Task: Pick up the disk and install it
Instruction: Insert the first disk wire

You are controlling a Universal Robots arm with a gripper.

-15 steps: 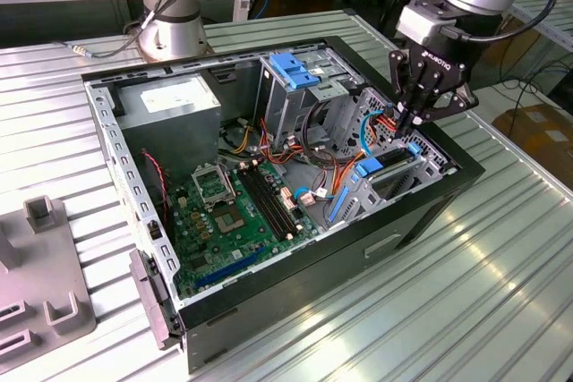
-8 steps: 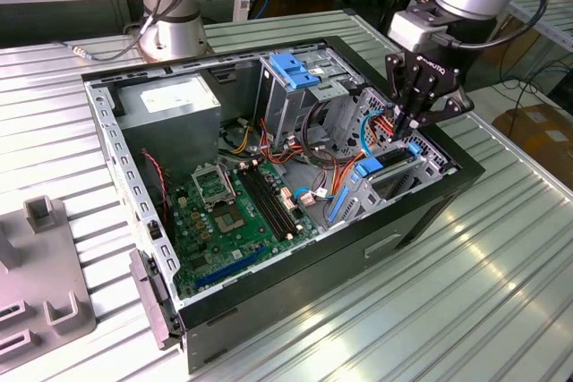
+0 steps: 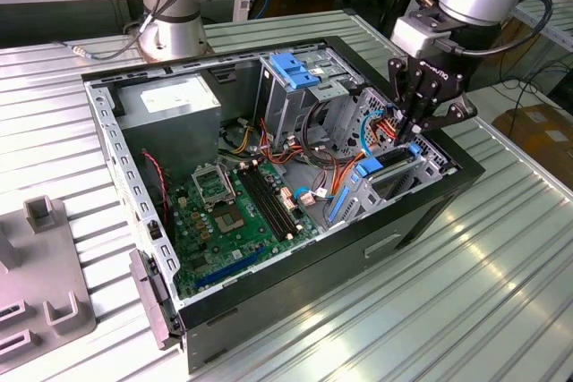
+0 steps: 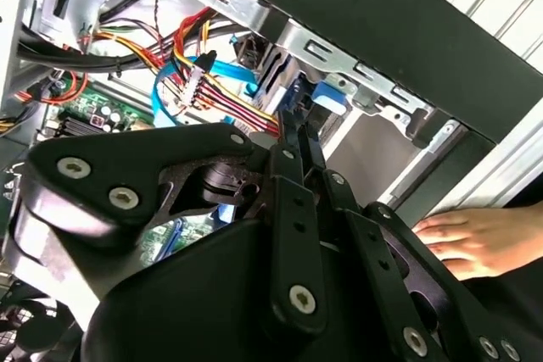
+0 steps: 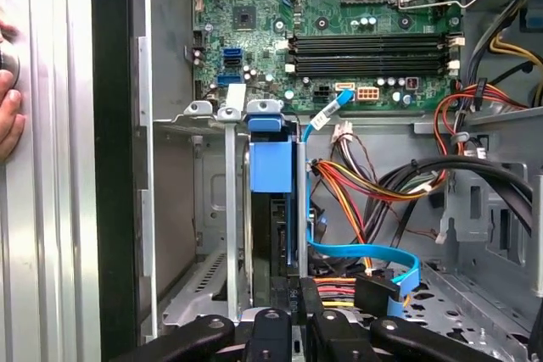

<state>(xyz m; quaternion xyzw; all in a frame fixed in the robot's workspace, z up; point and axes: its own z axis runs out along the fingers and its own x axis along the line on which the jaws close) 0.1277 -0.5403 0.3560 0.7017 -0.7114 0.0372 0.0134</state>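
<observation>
gripper: fingers pressed together, tips down at the top edge of the disk | disk: stands on edge in the grey cage, at 3 o'clock inside the open computer case in the exterior view | person's hand: rests on the table beside the case

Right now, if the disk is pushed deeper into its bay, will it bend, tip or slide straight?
Probably stiff: the disk looks a solid slab with a blue carrier. It likely slides straight, since the metal cage walls flank it closely.
</observation>
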